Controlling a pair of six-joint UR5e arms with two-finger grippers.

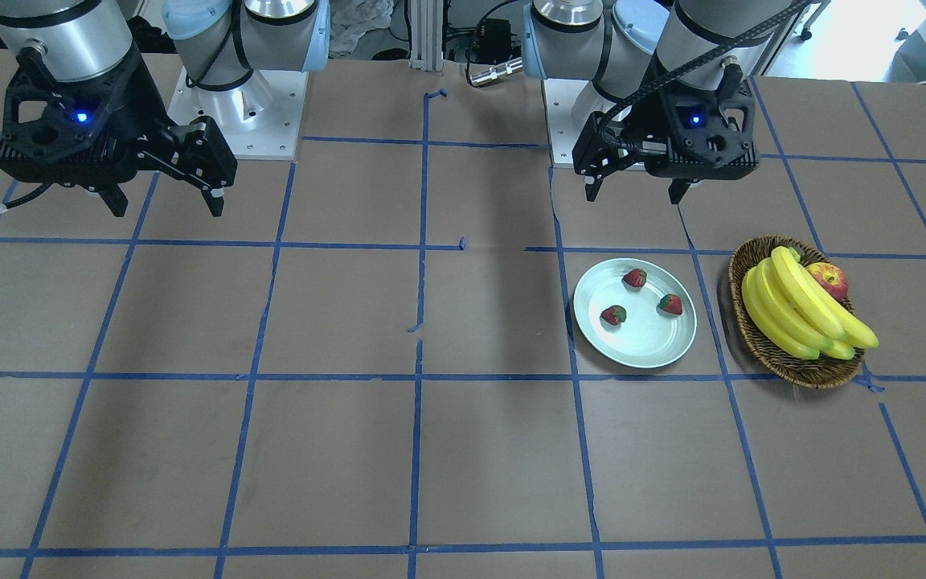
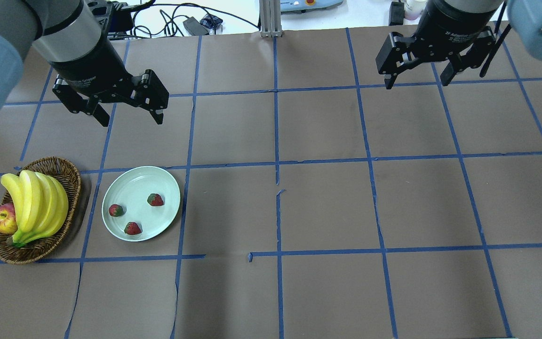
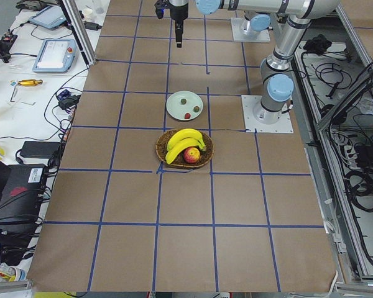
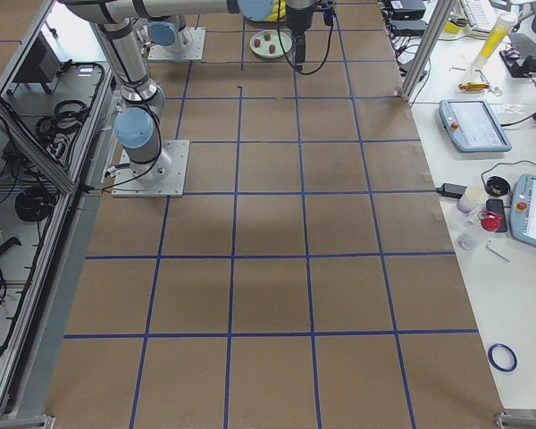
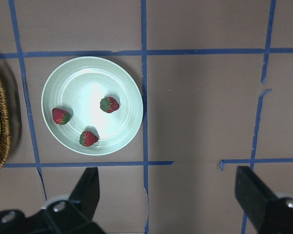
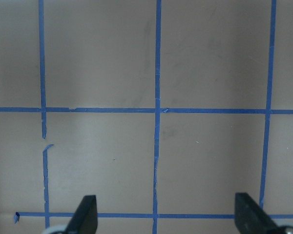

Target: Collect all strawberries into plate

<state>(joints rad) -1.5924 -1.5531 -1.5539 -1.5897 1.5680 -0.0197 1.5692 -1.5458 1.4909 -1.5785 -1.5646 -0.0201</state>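
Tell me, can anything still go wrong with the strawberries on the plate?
Not much, maybe. All three strawberries lie in the plate, but one sits close to its low rim and might roll out if the plate gets nudged. The open left gripper hangs nearby above the table; dipping carelessly, it could bump the plate.

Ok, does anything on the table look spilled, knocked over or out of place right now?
Nothing among the objects. All three strawberries lie inside the plate, and the bananas and apple sit in the upright wicker basket. Only the blue tape grid has gaps and torn ends near the centre.
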